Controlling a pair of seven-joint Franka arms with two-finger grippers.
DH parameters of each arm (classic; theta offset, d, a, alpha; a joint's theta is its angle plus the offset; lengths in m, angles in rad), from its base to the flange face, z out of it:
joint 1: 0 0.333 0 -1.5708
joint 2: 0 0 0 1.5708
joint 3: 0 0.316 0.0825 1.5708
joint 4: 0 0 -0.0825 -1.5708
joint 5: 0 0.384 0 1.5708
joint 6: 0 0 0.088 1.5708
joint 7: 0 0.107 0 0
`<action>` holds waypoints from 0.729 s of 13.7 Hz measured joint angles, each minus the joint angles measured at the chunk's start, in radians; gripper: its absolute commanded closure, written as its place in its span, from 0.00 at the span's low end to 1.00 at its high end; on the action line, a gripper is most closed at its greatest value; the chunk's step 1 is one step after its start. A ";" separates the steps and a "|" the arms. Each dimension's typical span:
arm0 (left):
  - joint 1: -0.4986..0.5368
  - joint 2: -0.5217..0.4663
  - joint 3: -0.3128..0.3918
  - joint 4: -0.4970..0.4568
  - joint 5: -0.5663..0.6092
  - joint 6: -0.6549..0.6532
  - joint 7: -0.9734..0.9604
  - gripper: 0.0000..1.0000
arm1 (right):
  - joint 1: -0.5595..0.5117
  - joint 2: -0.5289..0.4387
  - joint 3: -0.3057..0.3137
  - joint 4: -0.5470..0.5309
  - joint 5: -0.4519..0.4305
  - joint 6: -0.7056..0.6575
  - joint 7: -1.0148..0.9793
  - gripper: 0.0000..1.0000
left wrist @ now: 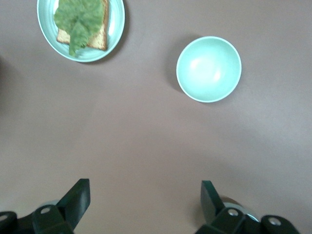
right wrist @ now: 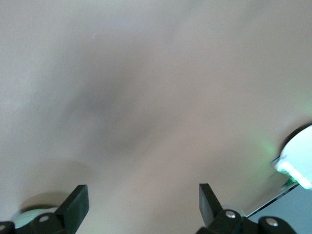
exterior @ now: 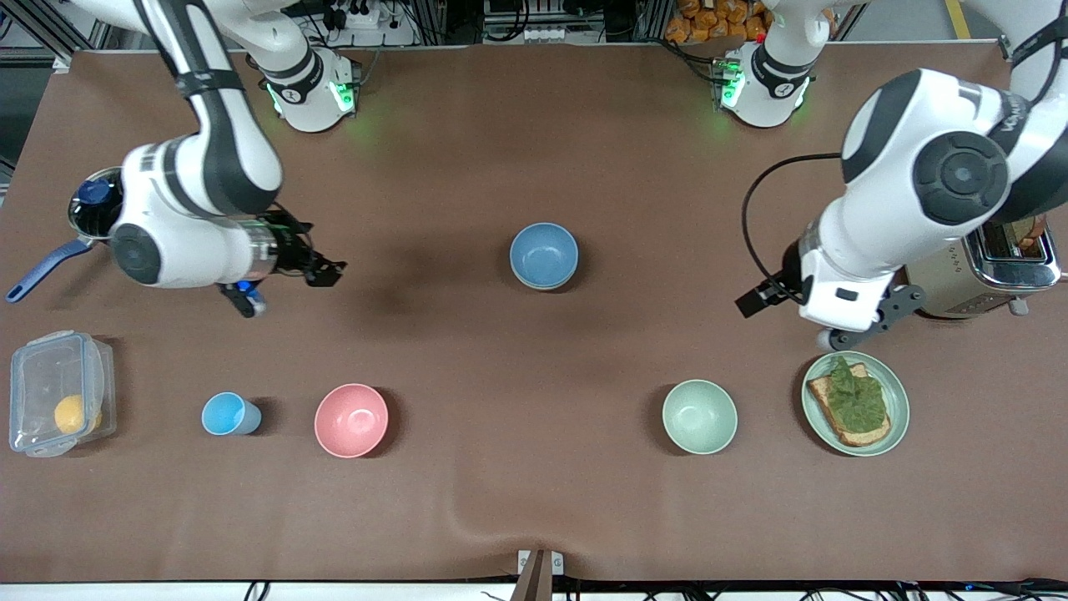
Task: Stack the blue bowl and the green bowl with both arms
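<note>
In the front view, part of a word, seemingly "VOL", is seen on the left arm's upper link; nothing else can be read. The blue bowl [exterior: 544,255] is set at the middle of the table [exterior: 534,501], well apart from the green bowl [exterior: 699,416], which is placed nearer the front edge toward the left arm's end, beside the plate with toast [exterior: 856,404]. The pink bowl [exterior: 351,420] and light-blue cup [exterior: 226,414] are lined up along that front edge toward the right arm's end, with a clear box [exterior: 55,392] by the corner. The left gripper [exterior: 822,330] is held over bare cloth above the plate, next to the toaster [exterior: 989,271]; the right gripper [exterior: 288,280] is held over bare cloth near a pan [exterior: 79,225]. In the left wrist view, the left gripper's fingers [left wrist: 78,200] are spread wide apart and nothing is gripped; the green bowl [left wrist: 208,69] and plate [left wrist: 81,30] are seen. In the right wrist view, the right gripper's fingers [right wrist: 78,202] are likewise parted, over bare cloth, with nothing touched.
</note>
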 measured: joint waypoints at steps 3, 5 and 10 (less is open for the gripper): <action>0.038 -0.011 -0.002 0.000 0.000 -0.030 0.038 0.00 | -0.094 -0.017 -0.001 0.064 -0.060 -0.071 -0.130 0.00; 0.038 -0.018 -0.004 0.000 0.000 -0.067 0.041 0.00 | -0.164 -0.022 -0.001 0.103 -0.108 -0.094 -0.291 0.00; 0.001 -0.077 0.082 -0.038 -0.020 -0.092 0.178 0.00 | -0.321 -0.026 0.000 0.181 -0.124 -0.127 -0.745 0.00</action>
